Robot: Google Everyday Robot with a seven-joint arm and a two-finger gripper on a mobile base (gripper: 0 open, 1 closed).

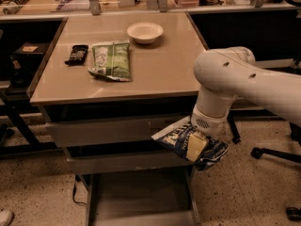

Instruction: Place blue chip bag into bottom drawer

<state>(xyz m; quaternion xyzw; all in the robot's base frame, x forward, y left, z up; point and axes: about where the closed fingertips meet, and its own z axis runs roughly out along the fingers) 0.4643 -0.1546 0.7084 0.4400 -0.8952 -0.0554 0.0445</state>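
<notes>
My gripper [197,145] hangs from the white arm in front of the cabinet's right side, below the tabletop. It is shut on the blue chip bag [181,138], a crinkled dark blue bag with a white end that points left. The bag is held in the air in front of the middle drawer front [127,161]. The bottom drawer [141,194] is pulled out below, a shallow grey tray with low side rails, and nothing shows in it.
On the tabletop [160,65] lie a green and white snack bag [110,60], a small dark packet [76,54] and a white bowl [145,32]. Office chair legs [273,154] stand on the floor at the right. A shelf with clutter runs along the back.
</notes>
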